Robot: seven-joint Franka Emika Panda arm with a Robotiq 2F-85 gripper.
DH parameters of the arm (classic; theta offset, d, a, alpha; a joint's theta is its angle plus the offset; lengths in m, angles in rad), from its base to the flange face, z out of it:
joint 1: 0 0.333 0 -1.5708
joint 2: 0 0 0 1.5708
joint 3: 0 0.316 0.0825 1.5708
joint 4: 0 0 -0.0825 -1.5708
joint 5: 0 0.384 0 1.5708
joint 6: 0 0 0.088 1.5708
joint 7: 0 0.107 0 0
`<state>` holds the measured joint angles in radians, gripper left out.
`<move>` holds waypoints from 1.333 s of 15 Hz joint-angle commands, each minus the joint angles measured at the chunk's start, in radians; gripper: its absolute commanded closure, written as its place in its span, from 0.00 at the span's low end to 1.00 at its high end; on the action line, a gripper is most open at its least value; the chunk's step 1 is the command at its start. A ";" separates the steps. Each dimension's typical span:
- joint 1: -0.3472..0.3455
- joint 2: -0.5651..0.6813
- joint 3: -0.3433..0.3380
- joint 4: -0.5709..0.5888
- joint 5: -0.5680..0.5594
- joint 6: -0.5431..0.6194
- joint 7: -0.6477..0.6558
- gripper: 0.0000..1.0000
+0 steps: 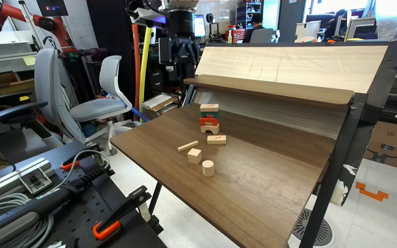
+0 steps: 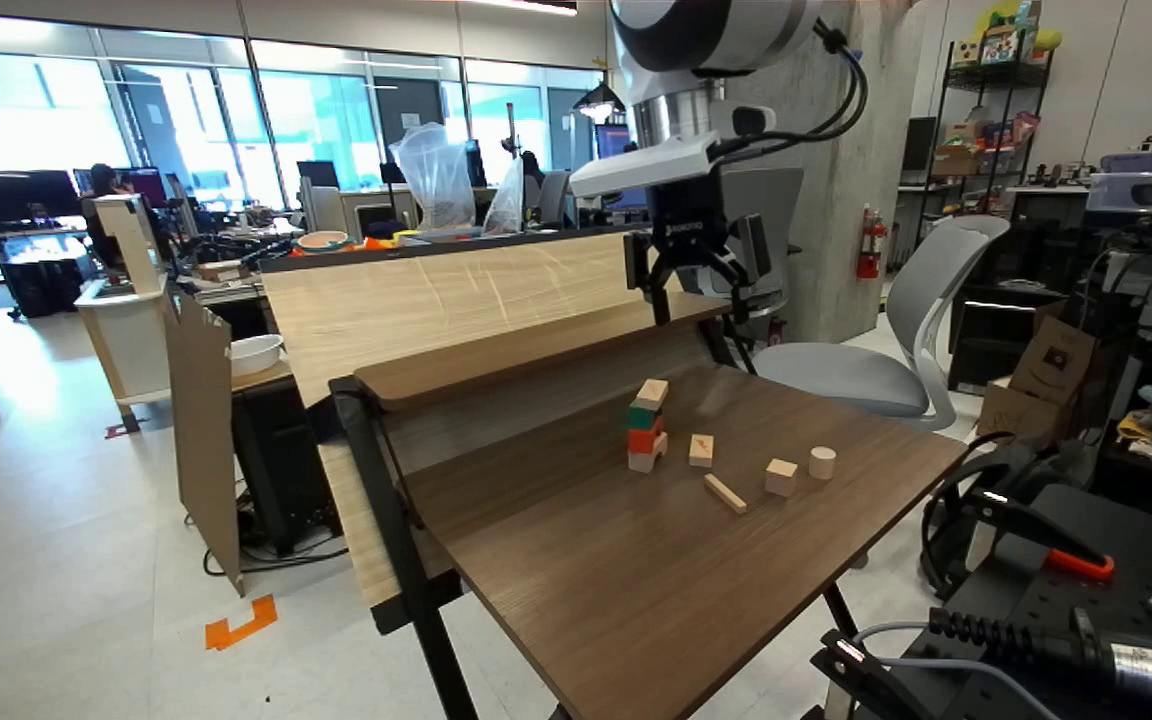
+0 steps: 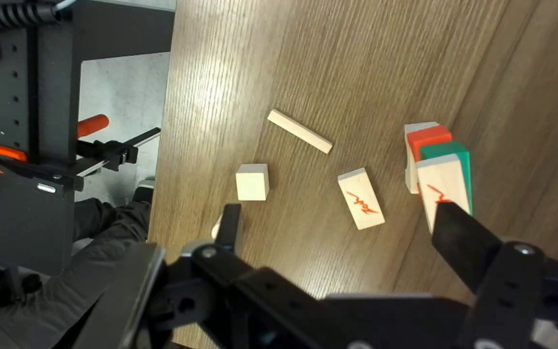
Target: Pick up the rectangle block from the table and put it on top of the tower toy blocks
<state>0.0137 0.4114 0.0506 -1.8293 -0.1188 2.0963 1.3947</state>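
Here | rectangle block (image 3: 361, 199) flat | long axis upper-left to lower-right, wrist view | fingers (image 3: 464, 238) spread wide

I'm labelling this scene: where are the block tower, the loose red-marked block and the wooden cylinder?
Block tower (image 1: 209, 120): in an exterior view, on the front of its red layer.
Loose red-marked block (image 3: 361, 200): wrist view, on its marked upper face.
Wooden cylinder (image 1: 208, 170): in an exterior view, on its curved side.

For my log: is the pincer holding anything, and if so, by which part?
Nothing: the pincer is open; the rectangle block lies on the table.
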 commanded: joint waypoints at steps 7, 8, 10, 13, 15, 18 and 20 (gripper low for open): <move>0.055 0.230 -0.090 0.277 0.014 -0.078 -0.036 0.00; 0.055 0.243 -0.092 0.289 0.014 -0.059 -0.042 0.00; 0.055 0.270 -0.096 0.326 0.017 -0.065 -0.057 0.00; 0.066 0.309 -0.111 0.370 -0.004 -0.029 -0.069 0.00; 0.072 0.330 -0.120 0.391 -0.009 0.010 -0.077 0.00; 0.081 0.345 -0.133 0.385 -0.013 0.117 -0.091 0.00; 0.077 0.325 -0.133 0.344 -0.001 0.171 -0.111 0.00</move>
<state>0.0723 0.7356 -0.0564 -1.4736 -0.1260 2.2021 1.3174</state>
